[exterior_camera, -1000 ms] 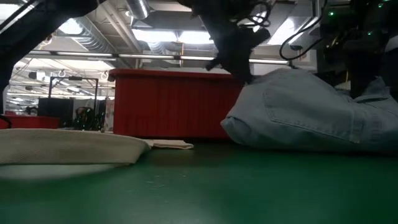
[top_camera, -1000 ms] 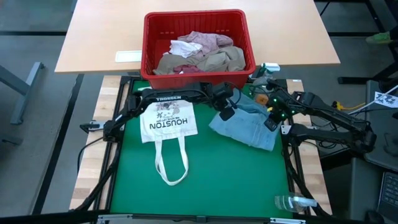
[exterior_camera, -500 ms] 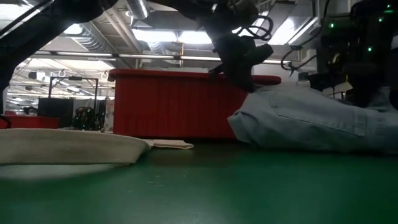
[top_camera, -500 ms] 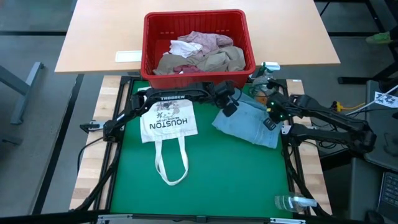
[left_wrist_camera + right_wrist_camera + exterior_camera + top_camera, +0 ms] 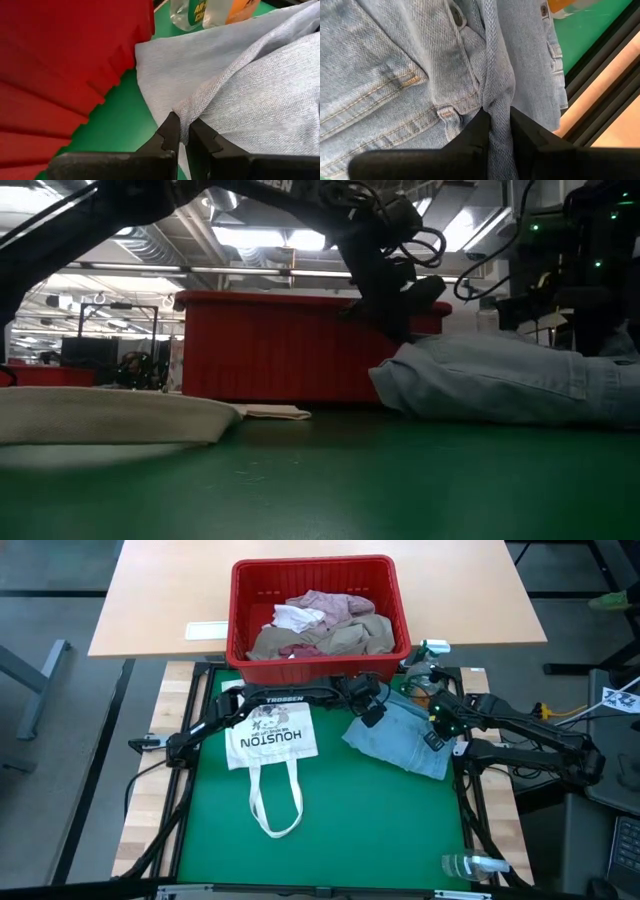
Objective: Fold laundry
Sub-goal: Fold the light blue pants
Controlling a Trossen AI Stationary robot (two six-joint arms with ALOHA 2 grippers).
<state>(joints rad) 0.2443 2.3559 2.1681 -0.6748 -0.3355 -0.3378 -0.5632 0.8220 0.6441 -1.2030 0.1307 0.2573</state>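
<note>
Light blue denim jeans [image 5: 397, 737] lie bunched on the green mat [image 5: 330, 830], right of centre; they also show in the low view [image 5: 500, 385]. My left gripper [image 5: 371, 715] is shut on their far left edge, close to the red basket [image 5: 315, 570]. At the jeans' right side my right gripper [image 5: 436, 736] is shut on the cloth near the waistband. More laundry sits in the basket: a tan cloth [image 5: 365, 635] and pinkish pieces [image 5: 322, 605]. My left gripper pinches a raised fold of denim [image 5: 186, 107] at the jeans' far left edge between its two fingers, slanting down from the left. The fold stands up slightly, and the cloth around it lies on the mat. My right gripper pinches a thick bunched ridge of denim [image 5: 496, 102] beside a pocket corner and belt loop, coming from above and pointing steeply down. Several layers sit between the fingers. The jeans rest on the mat below it.
A white tote bag [image 5: 270, 735] printed HOUSTON lies flat left of centre, its handles [image 5: 275, 805] toward the near edge. Bottles [image 5: 425, 652] stand at the far right corner and a spray bottle [image 5: 475, 863] lies near right. The basket stands on a wooden table [image 5: 160, 600].
Both grippers have gone down with the jeans. The left one has also moved a little toward the basket. The raised hump of denim has sunk and now lies lower and flatter on the mat. Neither gripper has opened.
</note>
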